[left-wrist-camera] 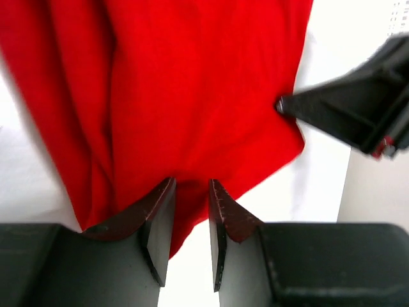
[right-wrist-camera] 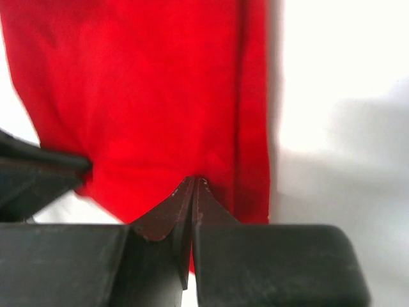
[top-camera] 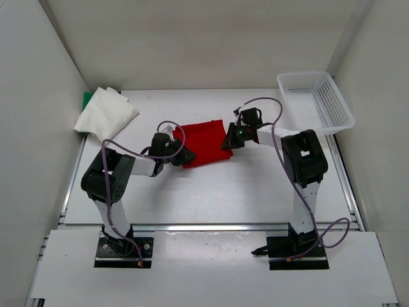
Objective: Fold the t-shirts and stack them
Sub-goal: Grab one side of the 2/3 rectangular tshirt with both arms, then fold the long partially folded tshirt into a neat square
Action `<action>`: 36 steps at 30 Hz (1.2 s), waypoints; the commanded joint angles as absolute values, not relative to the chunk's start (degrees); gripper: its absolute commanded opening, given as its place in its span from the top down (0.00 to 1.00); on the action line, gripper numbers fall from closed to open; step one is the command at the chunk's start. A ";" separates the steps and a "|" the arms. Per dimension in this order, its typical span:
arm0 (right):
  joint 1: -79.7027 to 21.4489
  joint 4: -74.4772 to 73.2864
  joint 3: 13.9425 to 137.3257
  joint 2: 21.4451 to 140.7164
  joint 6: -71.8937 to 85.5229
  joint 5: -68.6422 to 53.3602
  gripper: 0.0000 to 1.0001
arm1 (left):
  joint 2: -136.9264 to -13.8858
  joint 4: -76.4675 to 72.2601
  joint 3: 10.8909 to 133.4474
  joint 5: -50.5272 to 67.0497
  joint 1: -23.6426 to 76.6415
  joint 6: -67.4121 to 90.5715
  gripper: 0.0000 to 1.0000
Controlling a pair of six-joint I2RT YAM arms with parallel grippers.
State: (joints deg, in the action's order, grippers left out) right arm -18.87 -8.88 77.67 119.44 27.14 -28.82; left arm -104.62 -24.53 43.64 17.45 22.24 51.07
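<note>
The red t-shirt lies folded into a compact rectangle at the table's middle. My left gripper is at its near left corner. In the left wrist view the jaws stand a little apart, with the red t-shirt's hem lying between the tips. My right gripper is at the shirt's right end. In the right wrist view it is shut, pinching the red t-shirt's edge. The off-white t-shirt lies bunched at the far left over the green t-shirt, of which only a corner shows.
A white mesh basket stands at the far right against the wall. White walls enclose the table on three sides. The other arm's finger shows at the cloth's right edge in the left wrist view.
</note>
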 commanded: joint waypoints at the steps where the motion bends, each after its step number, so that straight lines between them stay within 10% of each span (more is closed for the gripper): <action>1: -20.48 -6.51 72.44 111.99 28.13 -27.25 1.00 | -99.07 -24.00 39.83 17.32 21.53 49.49 0.62; 36: -25.14 -34.44 139.55 150.74 17.94 -39.73 1.00 | -89.65 -19.34 39.63 19.95 17.31 47.72 0.59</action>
